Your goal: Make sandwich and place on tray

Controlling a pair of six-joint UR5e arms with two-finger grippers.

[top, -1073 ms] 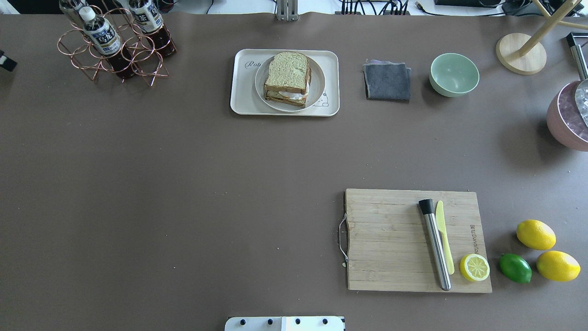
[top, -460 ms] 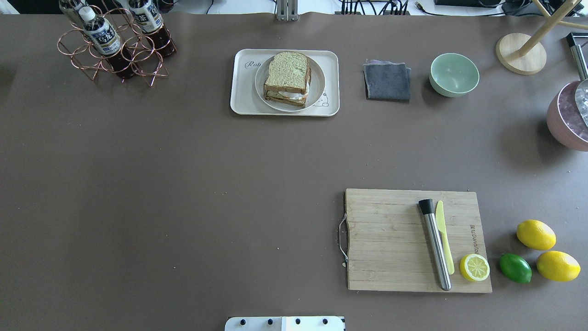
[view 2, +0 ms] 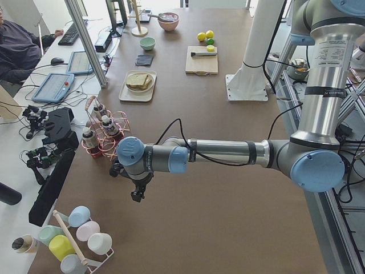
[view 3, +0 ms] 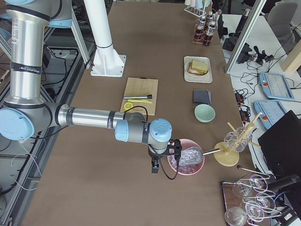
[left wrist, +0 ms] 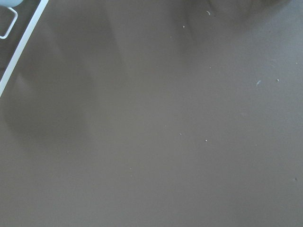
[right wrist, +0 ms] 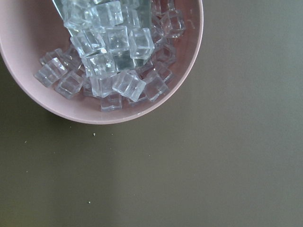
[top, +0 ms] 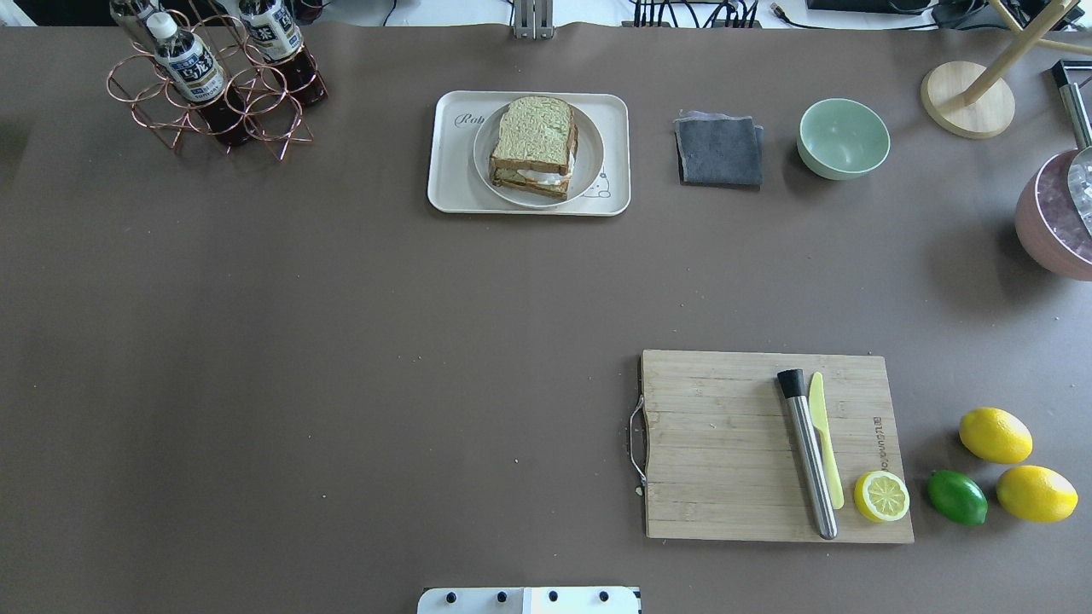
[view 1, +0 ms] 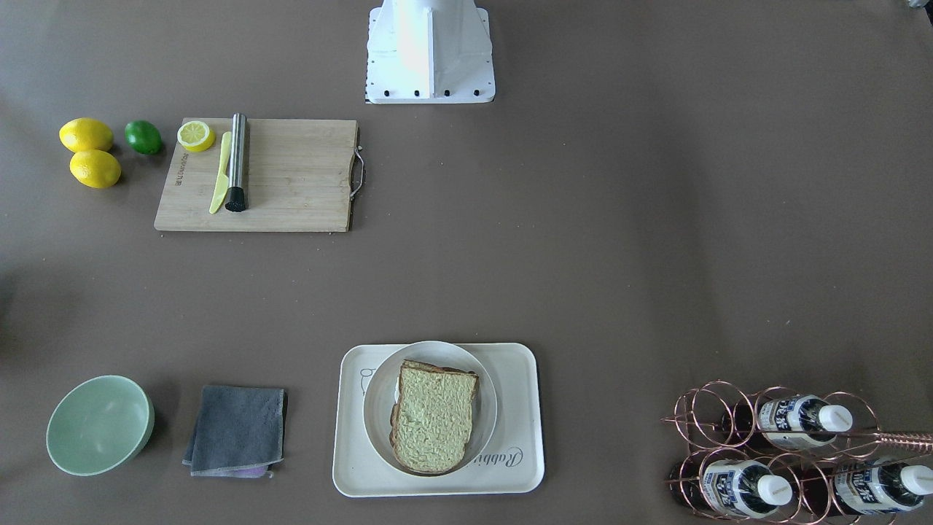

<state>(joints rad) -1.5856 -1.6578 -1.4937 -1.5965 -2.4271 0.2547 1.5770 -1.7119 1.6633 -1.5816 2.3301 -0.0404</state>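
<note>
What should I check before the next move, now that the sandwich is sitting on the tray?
1. Sandwich stacked, both slices with filling between: ok.
2. Sandwich on the round plate, plate inside the tray: ok.
3. Left hand far from the tray, near the bottle rack: ok.
4. Right hand far from the tray, beside the pink ice bowl: ok.
5. Either hand open or shut: cannot tell.
</note>
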